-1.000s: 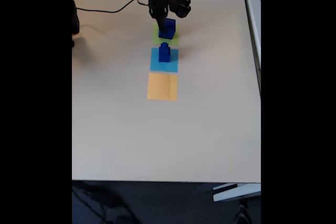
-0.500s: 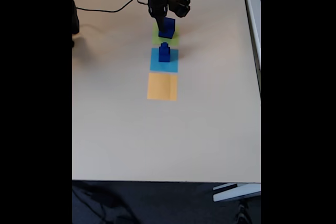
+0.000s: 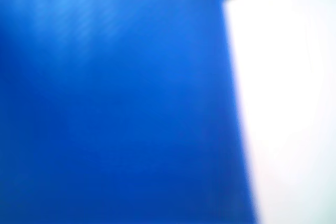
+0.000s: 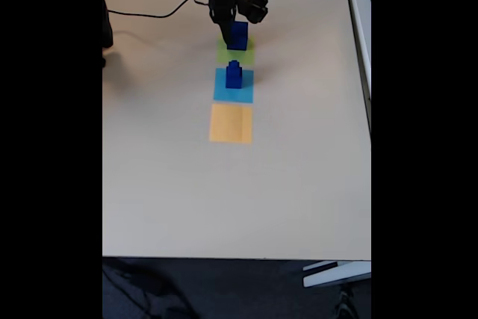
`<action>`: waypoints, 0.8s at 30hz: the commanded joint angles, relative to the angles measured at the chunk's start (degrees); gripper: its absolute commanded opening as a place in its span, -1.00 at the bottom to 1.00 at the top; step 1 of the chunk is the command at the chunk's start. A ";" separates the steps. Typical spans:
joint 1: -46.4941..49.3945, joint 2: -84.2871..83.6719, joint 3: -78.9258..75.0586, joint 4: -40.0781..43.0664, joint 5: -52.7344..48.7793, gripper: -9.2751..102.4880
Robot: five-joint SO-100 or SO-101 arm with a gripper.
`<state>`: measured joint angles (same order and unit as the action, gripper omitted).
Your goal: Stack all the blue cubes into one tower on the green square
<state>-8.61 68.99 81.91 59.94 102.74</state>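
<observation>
Blue fills most of the wrist view: one face of the large blue cube [image 3: 115, 98], blurred and very close, with pale table [image 3: 294, 108] to its right. In the fixed view the gripper [image 4: 228, 26] is letting go of that cube [image 4: 237, 36] on the green square [image 4: 235, 53]; a small stack of blue cubes [image 4: 234, 75] stands on the light-blue square [image 4: 233, 91], the orange square [image 4: 231, 123] nearer the camera.

Table [image 4: 224, 199]: pale beige top, evenly and softly lit.
Floor [image 4: 224, 289]: dark, below the table's near edge.
Second surface [image 4: 360, 5]: pale strip along the right edge, possibly another table.
Bottom right: a light-coloured object [image 4: 336, 273], too small to identify.
</observation>
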 commanded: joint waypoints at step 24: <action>1.67 4.48 -0.79 -0.79 -3.69 -0.23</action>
<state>-7.03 68.99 83.06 59.94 99.23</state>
